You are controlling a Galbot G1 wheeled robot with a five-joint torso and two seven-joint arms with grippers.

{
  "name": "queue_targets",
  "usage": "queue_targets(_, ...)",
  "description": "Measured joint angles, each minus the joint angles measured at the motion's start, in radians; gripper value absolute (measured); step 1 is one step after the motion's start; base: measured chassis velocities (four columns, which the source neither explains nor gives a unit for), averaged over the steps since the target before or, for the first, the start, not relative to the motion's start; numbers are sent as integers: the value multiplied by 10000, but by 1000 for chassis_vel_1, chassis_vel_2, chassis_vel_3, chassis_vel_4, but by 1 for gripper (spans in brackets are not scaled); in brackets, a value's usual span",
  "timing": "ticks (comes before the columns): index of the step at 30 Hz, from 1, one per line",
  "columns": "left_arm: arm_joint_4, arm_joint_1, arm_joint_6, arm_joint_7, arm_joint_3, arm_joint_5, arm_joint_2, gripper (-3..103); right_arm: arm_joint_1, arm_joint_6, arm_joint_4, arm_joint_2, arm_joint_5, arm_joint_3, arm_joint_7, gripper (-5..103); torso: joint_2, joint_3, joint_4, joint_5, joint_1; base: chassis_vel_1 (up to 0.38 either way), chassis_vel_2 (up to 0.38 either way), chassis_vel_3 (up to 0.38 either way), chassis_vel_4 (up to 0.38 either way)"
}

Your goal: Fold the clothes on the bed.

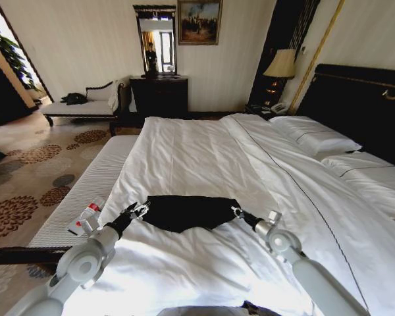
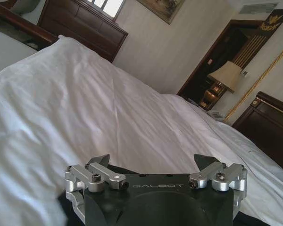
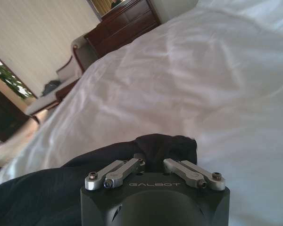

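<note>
The bed (image 1: 204, 158) takes up most of the head view, its white duvet (image 1: 184, 263) spread flat and two pillows (image 1: 319, 141) lying against the dark headboard (image 1: 355, 99) well beyond both grippers. On the duvet near the foot edge lies the black top (image 1: 184, 212), stretched out sideways between the two grippers, its middle sagging into a point toward the robot.

The left gripper (image 1: 139, 210) sits at the top's left end. In the left wrist view the left gripper's (image 2: 153, 165) jaws stand spread wide apart, with white duvet ahead of them and black fabric just below the gripper body; whether the jaws touch the cloth cannot be told.

The right gripper (image 1: 238, 212) sits at the top's right end. In the right wrist view the right gripper's (image 3: 153, 162) jaws are drawn together, pinching a raised bunch of the black top (image 3: 165, 143), with the rest of the fabric trailing off to one side of the jaws.

A small white and red object (image 1: 85, 219) lies on the striped bench at the foot of the bed, just outside the left gripper.
</note>
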Motion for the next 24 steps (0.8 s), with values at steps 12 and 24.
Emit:
queue_targets(12, -151, 140, -22, 110, -179, 101, -348, 100, -519, -307, 193, -1068, -190, 1187, 201, 4, 1, 0, 0, -3, 0, 0, 0, 0, 0)
queue_targets(24, -302, 261, -25, 91, -486, -89, -17, 100, -1052, -808, 454, 28, -308, 854, 1040, 4, 0, 1, 1, -2, 0, 0, 0, 0, 0)
